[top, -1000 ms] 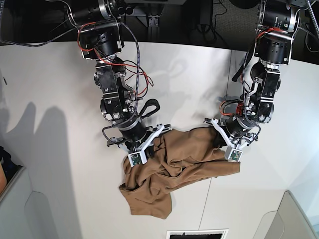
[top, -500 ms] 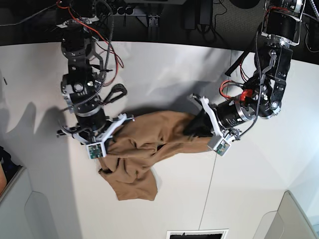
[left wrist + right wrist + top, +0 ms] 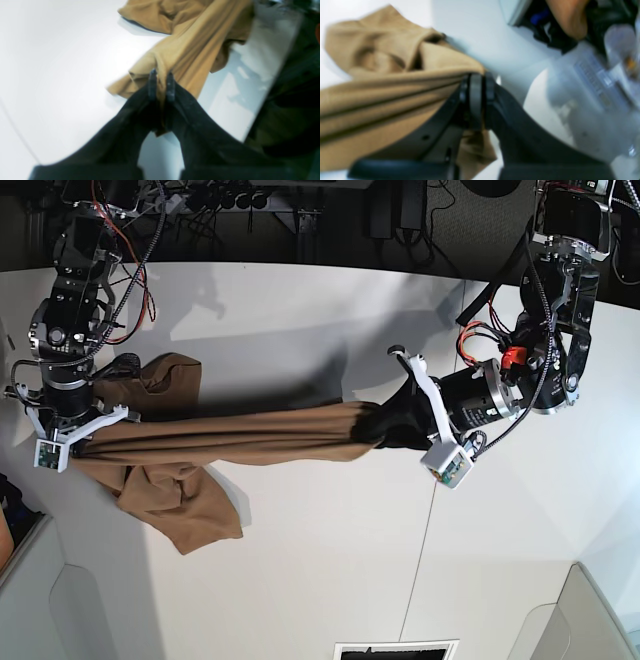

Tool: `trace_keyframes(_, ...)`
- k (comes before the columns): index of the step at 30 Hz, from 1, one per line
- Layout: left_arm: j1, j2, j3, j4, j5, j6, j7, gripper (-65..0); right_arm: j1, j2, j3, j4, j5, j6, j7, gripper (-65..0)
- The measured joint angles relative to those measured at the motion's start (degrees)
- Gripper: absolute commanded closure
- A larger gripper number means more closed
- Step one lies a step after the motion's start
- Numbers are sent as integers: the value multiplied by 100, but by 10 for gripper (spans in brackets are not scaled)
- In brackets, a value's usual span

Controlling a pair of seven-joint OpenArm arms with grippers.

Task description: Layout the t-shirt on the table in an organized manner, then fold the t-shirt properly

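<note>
We saw the table (image 3: pixel 300 580) as a wide white surface, and across it the t-shirt (image 3: pixel 250 435) hung stretched in a taut band between the two arms, with a loose bunch sagging onto the tabletop near the base view's left edge. The right gripper (image 3: pixel 476 85) was clamped tight on one bunched end of the cloth. The left gripper (image 3: pixel 161 82) pinched the other end between jaws a little apart. In our judgement, spreading well meant keeping both pinches firm, lowering evenly, and letting the sagging bunch unfurl without dragging it into new creases.
</note>
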Motion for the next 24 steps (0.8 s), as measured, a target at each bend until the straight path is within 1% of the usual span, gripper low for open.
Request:
trace_keyframes(1, 39, -11, 0, -2, 0, -42, 15, -133, 0, 2, 125, -2, 120, -11, -13, -89)
trace_keyframes(2, 59, -11, -2, -2, 50, -42, 57, -152, 0, 2, 258, -2, 208, -63, -11, -192)
trace_keyframes(3, 61, -33, -9, -4, 90, -39, 66, -159, 0, 9, 382, -2, 280, -118, -9, -288)
trace_keyframes(4, 46, -44, -24, -4, 81, -39, 50, -162, 0, 35, 481, -2, 417, -109, -13, -364)
trace_keyframes(5, 28, -42, -33, -4, 83, -39, 46, -162, -2, 55, 509, -2, 494, -109, -61, -406)
trace_keyframes(6, 15, -39, -33, -2, 96, -39, 44, -162, 0, 63, 516, -2, 516, -109, -118, -415)
trace_keyframes(10, 17, -42, -33, -2, 221, -39, 28, -163, 0, 17, 496, -2, 675, -61, -439, -413)
trace_keyframes(12, 26, -42, -33, -4, 155, -39, 28, -175, 0, 20, 496, 0, 1038, 201, -444, -413)
trace_keyframes(14, 33, -37, -31, -4, -17, -42, 31, -230, 4, -2, 496, 0, 1436, 398, -481, -413)
trace_keyframes(16, 35, 9, 15, -2, -170, -310, 9, -280, -15, -90, 501, 0, 1655, 752, -509, -413)
trace_keyframes(17, 35, 31, 109, -2, -184, -380, 0, -285, -37, -140, 505, 0, 1825, 949, -531, -413)
trace_keyframes(18, 35, 63, 245, -2, -79, -382, -20, -285, -85, -212, 507, 0, 1993, 1088, -542, -413)
trace_keyframes(21, 31, 328, 780, -11, 723, -350, -264, -285, -297, -474, 420, 2, 2404, 1631, -581, -413)
trace_keyframes(22, 17, 433, 973, -9, 1010, -286, -387, -285, -382, -542, 356, 2, 2417, 1716, -588, -413)
trace_keyframes(24, 15, 616, 1270, -9, 1467, -42, -643, -285, -551, -570, 177, 0, 2330, 1746, -590, -413)
